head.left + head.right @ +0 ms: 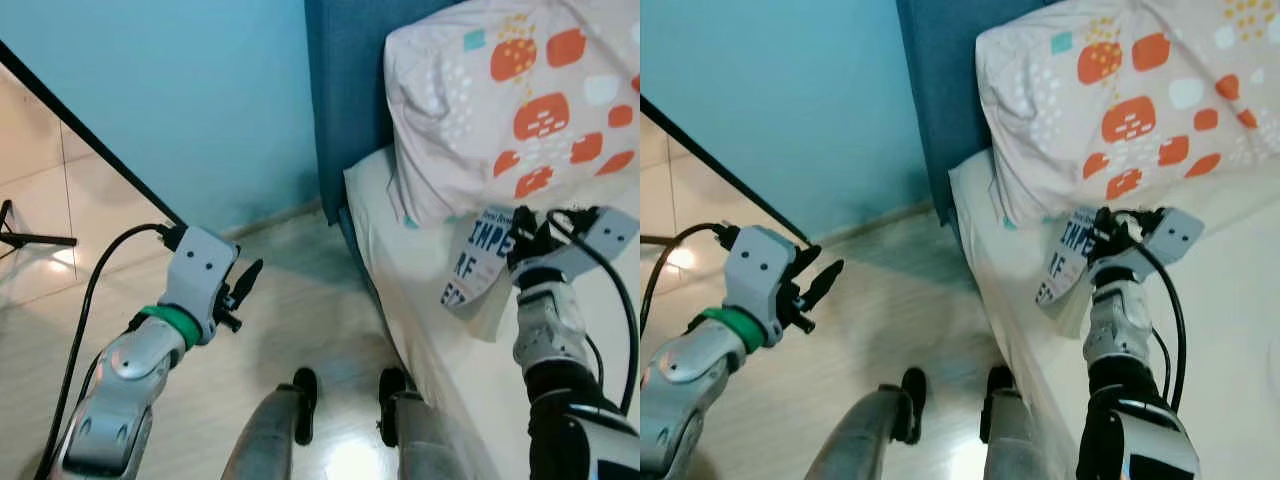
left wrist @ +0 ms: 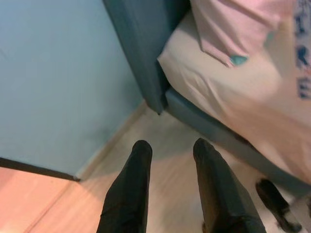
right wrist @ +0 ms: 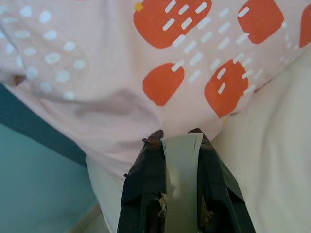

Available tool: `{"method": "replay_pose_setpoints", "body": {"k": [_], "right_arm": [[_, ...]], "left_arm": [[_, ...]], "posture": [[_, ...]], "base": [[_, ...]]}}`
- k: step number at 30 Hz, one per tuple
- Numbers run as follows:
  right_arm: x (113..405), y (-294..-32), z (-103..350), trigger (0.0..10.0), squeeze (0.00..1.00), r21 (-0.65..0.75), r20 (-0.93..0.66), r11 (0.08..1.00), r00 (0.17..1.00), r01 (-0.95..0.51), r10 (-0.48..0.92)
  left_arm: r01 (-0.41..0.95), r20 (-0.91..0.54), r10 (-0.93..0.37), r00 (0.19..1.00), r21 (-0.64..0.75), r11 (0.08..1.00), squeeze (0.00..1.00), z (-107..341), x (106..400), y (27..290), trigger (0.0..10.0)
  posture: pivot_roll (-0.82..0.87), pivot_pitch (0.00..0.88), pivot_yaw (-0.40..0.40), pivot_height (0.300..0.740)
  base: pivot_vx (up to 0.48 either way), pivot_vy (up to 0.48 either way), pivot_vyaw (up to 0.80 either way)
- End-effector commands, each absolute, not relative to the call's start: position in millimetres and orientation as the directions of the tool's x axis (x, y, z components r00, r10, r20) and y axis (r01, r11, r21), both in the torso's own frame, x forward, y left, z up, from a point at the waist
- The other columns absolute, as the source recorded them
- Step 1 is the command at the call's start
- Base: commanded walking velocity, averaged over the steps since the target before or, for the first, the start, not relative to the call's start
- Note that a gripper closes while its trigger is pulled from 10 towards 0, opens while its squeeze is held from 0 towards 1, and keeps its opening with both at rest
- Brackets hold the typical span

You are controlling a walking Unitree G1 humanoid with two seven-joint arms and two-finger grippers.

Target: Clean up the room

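My right gripper [image 1: 522, 243] is shut on a thin white book [image 1: 480, 262] with blue letters on its cover, held just above the cream bed sheet [image 1: 420, 270] in front of a pink pillow [image 1: 500, 110] with orange patches. The book's pale edge [image 3: 181, 184] sits clamped between the two black fingers, pointing at the pillow [image 3: 146, 58]. My left gripper [image 1: 243, 283] hangs open over the wooden floor, to the left of the bed, holding nothing. Its fingers [image 2: 127, 194] stand apart above the floor near the bed's corner.
A blue headboard [image 1: 345, 100] rises behind the pillow against a light blue wall [image 1: 190, 100]. A black bar [image 1: 90, 140] runs up along the wall's left edge. My two feet [image 1: 305, 390] stand on the pale wood floor close to the bed's side.
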State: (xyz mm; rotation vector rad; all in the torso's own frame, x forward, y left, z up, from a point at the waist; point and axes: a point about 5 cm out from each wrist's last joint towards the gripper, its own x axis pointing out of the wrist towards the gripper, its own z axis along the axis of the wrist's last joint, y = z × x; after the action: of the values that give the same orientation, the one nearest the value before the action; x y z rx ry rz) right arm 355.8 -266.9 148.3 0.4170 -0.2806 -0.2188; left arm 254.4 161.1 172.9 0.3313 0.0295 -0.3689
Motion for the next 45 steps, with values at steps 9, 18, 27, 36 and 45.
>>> {"method": "replay_pose_setpoints", "body": {"k": [9,18,27,36,45], "right_arm": [[339,-289,119,10.0,0.0,0.311,0.086,0.889,0.921,0.337,-0.379],[309,-315,93,10.0,0.0,0.167,0.009,0.874,0.886,0.457,-0.464],[310,-316,90,10.0,0.6,0.176,-0.024,0.873,0.888,0.455,-0.459],[326,-314,113,10.0,0.54,0.205,0.037,0.878,0.893,0.432,-0.448],[325,-316,115,10.0,0.0,0.206,0.06,0.876,0.888,0.436,-0.455]], "left_arm": [[0.365,-0.138,-0.339,0.931,0.283,0.887,0.0,169,245,164,10.0],[0.389,-0.143,-0.363,0.921,0.255,0.885,0.0,168,246,156,10.0],[0.389,-0.148,-0.362,0.92,0.252,0.886,0.0,168,249,156,10.0],[0.379,-0.155,-0.349,0.924,0.255,0.89,0.0,165,251,157,10.0],[0.37,-0.146,-0.342,0.928,0.258,0.893,0.0,162,259,156,10.0]], "posture": [[0.25,0.435,0.175,0.73],[0.22,0.416,0.181,0.73],[0.22,0.399,0.183,0.73],[0.22,0.374,0.176,0.73],[0.19,0.327,0.156,0.73]], "base": [[0.0,0.0,0.0],[0.0,0.0,0.0],[0.0,0.0,0.0],[0.0,0.0,0.0],[0.0,0.0,0.0]]}}
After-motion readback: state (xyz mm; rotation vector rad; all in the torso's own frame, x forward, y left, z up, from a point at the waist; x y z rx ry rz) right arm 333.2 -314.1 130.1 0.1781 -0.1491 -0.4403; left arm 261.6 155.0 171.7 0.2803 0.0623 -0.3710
